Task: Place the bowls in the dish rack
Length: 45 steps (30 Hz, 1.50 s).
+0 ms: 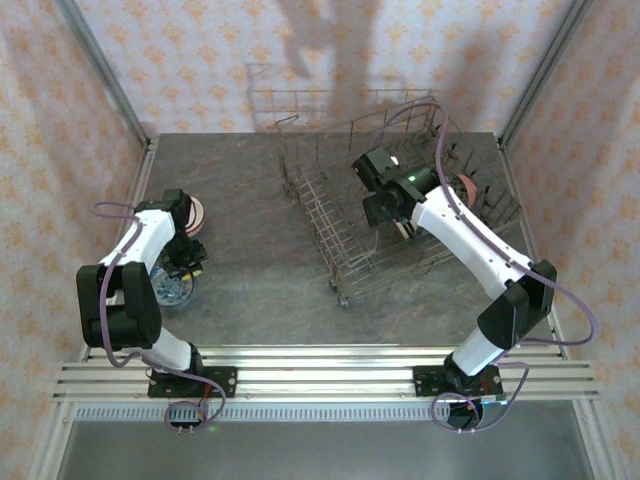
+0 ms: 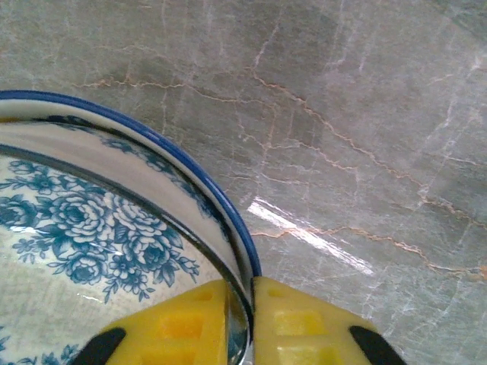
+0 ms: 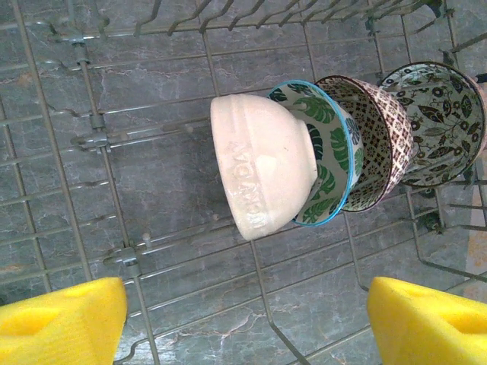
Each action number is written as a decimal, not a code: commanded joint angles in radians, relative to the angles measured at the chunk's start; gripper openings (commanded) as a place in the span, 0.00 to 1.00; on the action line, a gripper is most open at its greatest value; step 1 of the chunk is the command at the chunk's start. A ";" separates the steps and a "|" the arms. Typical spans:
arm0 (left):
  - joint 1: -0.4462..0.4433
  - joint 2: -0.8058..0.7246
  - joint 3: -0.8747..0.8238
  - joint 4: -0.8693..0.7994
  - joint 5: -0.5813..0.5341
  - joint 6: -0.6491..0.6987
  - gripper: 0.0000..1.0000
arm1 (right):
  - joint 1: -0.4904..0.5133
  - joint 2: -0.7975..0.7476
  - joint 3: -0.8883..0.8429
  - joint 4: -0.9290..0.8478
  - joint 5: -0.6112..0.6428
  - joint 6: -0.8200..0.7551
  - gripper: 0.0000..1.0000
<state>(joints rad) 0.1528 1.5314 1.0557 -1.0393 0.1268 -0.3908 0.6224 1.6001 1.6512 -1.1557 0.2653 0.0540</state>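
The blue-and-white bowl [image 2: 99, 251] is cut off by the left and bottom edges of the left wrist view, and the yellow pads [image 2: 183, 327] on its rim run off the bottom. In the right wrist view the white bowl [image 3: 262, 171] covers much of the green-leaf bowl [image 3: 331, 148] behind it. A pinkish sliver [image 3: 481, 80] is cropped at the right edge. From above, the right arm [image 1: 480, 250] hides part of the dish rack [image 1: 310, 190].

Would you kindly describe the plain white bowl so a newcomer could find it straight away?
Look into the grey wire dish rack on the right half of the table, where bowls stand on edge in a row. The white bowl ends that row, beside the green-leaf bowl; it alone is unpatterned.
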 commanded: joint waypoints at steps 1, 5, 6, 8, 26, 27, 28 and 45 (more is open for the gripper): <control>0.008 -0.055 0.026 -0.040 0.009 0.000 0.11 | 0.013 0.010 0.044 -0.036 0.027 0.014 0.82; 0.006 -0.107 0.026 -0.057 0.035 -0.012 0.05 | 0.020 0.018 0.065 -0.045 0.023 0.015 0.82; 0.005 -0.123 0.024 -0.060 0.039 -0.016 0.04 | 0.023 0.021 0.067 -0.047 0.022 0.015 0.82; 0.002 -0.152 0.018 -0.067 0.041 -0.024 0.04 | 0.025 0.028 0.083 -0.054 0.019 0.012 0.82; -0.004 -0.317 0.062 -0.100 0.094 -0.068 0.00 | 0.076 0.099 0.243 -0.124 -0.025 0.039 0.82; -0.004 -0.325 0.068 -0.106 0.088 -0.068 0.00 | 0.079 0.103 0.251 -0.125 -0.028 0.039 0.82; -0.005 -0.332 0.076 -0.110 0.088 -0.068 0.00 | 0.080 0.106 0.260 -0.127 -0.033 0.040 0.82; -0.271 -0.379 0.217 0.162 0.096 -0.574 0.00 | 0.151 0.137 0.421 -0.082 -0.072 0.057 0.79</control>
<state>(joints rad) -0.0544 1.1622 1.2358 -1.0359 0.2535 -0.7692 0.7471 1.7473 2.0411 -1.2629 0.1825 0.0818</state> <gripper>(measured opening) 0.050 0.801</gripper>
